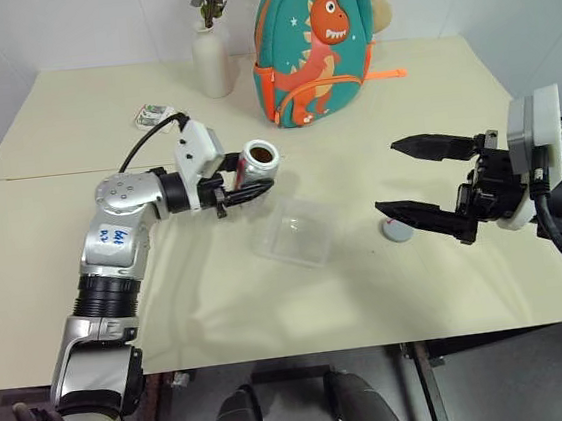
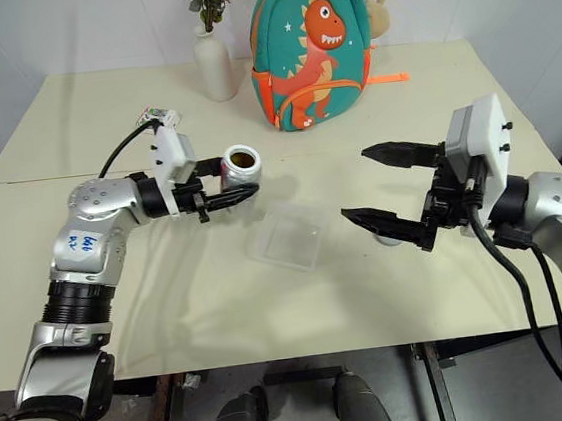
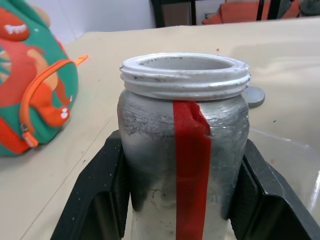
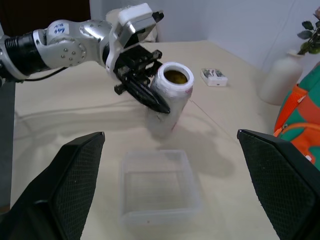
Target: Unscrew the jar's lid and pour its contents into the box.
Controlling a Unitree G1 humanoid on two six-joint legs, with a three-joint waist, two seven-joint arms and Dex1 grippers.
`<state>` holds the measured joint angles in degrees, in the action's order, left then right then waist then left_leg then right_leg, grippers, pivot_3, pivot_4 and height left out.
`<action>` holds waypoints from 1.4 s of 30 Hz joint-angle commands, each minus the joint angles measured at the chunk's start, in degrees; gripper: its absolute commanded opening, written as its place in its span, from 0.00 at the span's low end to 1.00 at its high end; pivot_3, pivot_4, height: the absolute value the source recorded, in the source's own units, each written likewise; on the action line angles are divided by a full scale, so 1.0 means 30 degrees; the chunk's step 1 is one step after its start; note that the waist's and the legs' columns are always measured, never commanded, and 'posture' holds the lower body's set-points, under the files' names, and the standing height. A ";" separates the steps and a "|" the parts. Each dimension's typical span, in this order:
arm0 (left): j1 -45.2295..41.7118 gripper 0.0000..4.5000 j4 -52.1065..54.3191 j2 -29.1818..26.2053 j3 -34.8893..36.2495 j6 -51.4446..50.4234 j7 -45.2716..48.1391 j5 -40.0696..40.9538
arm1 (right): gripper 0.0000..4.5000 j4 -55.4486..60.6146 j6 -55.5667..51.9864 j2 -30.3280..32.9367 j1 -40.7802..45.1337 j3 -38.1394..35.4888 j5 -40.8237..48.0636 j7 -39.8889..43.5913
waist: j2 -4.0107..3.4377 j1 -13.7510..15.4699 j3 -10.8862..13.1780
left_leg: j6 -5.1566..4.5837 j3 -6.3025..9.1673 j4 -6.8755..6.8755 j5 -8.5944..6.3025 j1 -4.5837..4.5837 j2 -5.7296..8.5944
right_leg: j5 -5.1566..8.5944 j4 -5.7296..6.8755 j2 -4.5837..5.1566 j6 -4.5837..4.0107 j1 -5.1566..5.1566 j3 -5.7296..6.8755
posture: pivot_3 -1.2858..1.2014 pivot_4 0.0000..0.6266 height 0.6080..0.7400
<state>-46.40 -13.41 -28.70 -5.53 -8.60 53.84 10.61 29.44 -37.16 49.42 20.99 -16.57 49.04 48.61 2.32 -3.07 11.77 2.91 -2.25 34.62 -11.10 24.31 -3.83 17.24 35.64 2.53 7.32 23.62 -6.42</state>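
Red stripe on silvery jar [image 3: 183, 150]

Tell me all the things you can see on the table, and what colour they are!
jar: one, silvery with a red streak, open at the top, tilted, held above the table near the box
box: one, clear plastic, mid-table, just below and right of the jar
lid: one, grey, lying on the table by the right gripper
backpack: one, teal with an orange dinosaur, standing at the back
vase: one, white, with dried flowers, left of the backpack
packet: one, white and green, back left
table: one, cream
left gripper: one, black fingers, shut on the jar
right gripper: one, black fingers, open, holding nothing
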 commanded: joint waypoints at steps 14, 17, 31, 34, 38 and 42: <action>-0.3320 0.46 -0.1995 -0.2222 -0.6129 1.5538 -1.8210 -2.0722 | 0.99 0.0578 0.0428 -0.1788 -0.0418 -0.0115 -0.0162 -0.2093 | 0.0005 0.0049 0.0003 | 0.0001 -0.0030 0.0002 -0.0014 0.0012 0.0007 | -0.0099 -0.0015 0.0000 0.0185 0.0014 -0.0044 | 0.52 0.24 1.00; -0.3704 0.46 -0.2108 -0.2569 -0.7501 1.4905 -2.3369 -2.5101 | 0.99 0.0647 0.0509 -0.2323 -0.0399 -0.0116 -0.0144 -0.2650 | 0.0006 0.0137 0.0003 | 0.0000 -0.0033 0.0009 -0.0015 0.0022 0.0008 | -0.0102 -0.0014 0.0001 0.0189 0.0018 -0.0040 | 0.52 0.24 1.00; -0.6351 0.46 -0.5931 -0.2878 -1.2759 1.2138 -3.3627 -3.3200 | 0.99 0.0365 0.0912 -0.3683 -0.0251 -0.0112 -0.0033 -0.3822 | 0.0005 0.0479 0.0002 | 0.0013 -0.0053 0.0013 -0.0023 0.0027 0.0008 | -0.0105 0.0010 -0.0004 0.0198 0.0042 -0.0038 | 0.52 0.24 1.00; -0.6641 0.46 -0.5980 -0.3120 -1.3594 1.2239 -3.4460 -3.3779 | 0.99 0.0273 0.1004 -0.4009 -0.0042 0.0124 -0.0198 -0.3953 | 0.0005 0.0506 0.0002 | 0.0015 -0.0058 0.0013 -0.0024 0.0029 0.0007 | -0.0104 0.0014 -0.0004 0.0199 0.0047 -0.0037 | 0.52 0.24 1.00; -0.7068 0.46 -0.6689 -0.2862 -1.3592 1.2954 -3.3396 -3.2802 | 0.99 0.0319 0.1035 -0.4240 0.0021 0.0270 -0.0176 -0.4048 | 0.0005 0.0556 0.0003 | 0.0025 -0.0063 0.0017 -0.0030 0.0039 0.0008 | -0.0102 0.0012 -0.0001 0.0203 0.0047 -0.0035 | 0.52 0.24 1.00; -0.7164 0.46 -0.7171 -0.2971 -1.2638 1.4503 -3.2029 -3.0321 | 0.99 0.0409 0.1023 -0.4209 -0.0198 0.0145 -0.0098 -0.4092 | 0.0005 0.0549 0.0002 | 0.0025 -0.0064 0.0019 -0.0030 0.0039 0.0008 | -0.0102 0.0014 -0.0001 0.0204 0.0047 -0.0033 | 0.52 0.24 1.00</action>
<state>-66.10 -35.00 -37.15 -46.06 33.45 -43.58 -84.39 29.22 -35.12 36.85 20.43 -15.21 48.24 36.79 2.33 -1.42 11.78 2.98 -2.45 34.68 -11.20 24.43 -3.81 16.93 35.68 2.52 7.93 23.76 -6.52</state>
